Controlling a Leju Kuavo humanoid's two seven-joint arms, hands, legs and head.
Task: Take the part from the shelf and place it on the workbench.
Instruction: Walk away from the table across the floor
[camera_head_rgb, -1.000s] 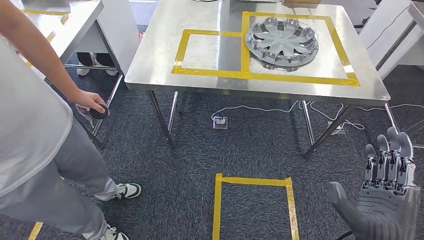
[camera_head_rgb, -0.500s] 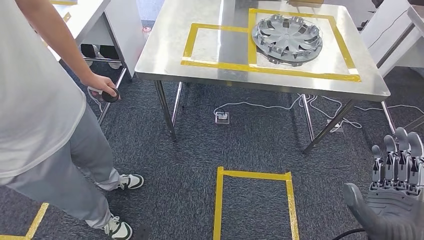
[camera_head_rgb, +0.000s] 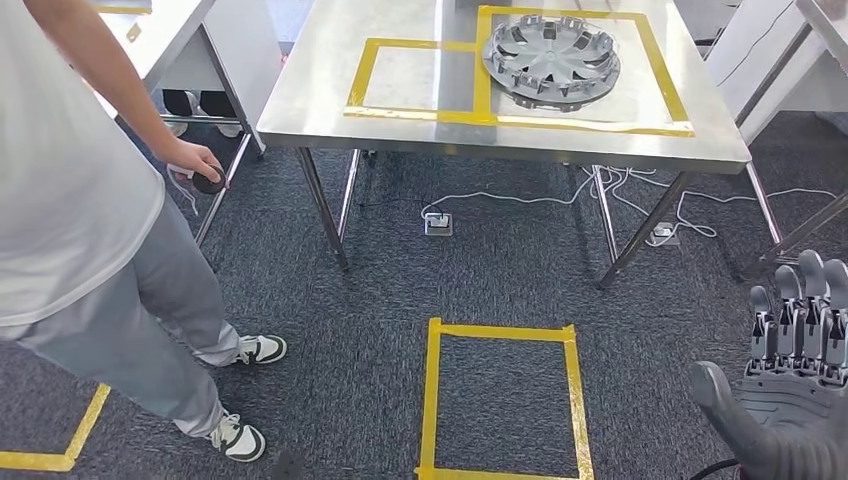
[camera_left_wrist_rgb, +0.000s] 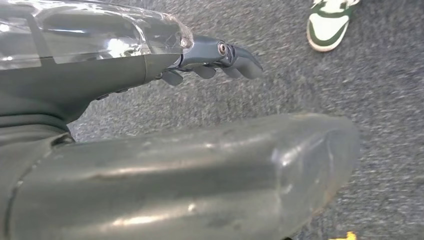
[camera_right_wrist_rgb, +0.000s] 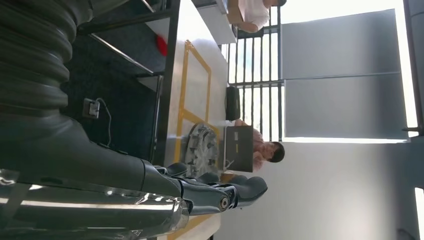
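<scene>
Head view has shifted since a moment ago — the camera moved, not the part (camera_head_rgb: 551, 60), which lies inside the taped square on the workbench (camera_head_rgb: 330, 95). Right hand (camera_head_rgb: 790, 390) and left hand (camera_left_wrist_rgb: 215, 55) hold nothing, fingers apart — placement looks done.

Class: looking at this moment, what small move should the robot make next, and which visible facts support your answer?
Probably lower the right robot hand and finish, or turn back toward the shelf. The hubcap already lies flat inside the larger yellow-taped square on the steel workbench, and the right robot hand holds nothing, with its fingers straight and apart. The left robot hand hangs over carpet, also holding nothing.
</scene>
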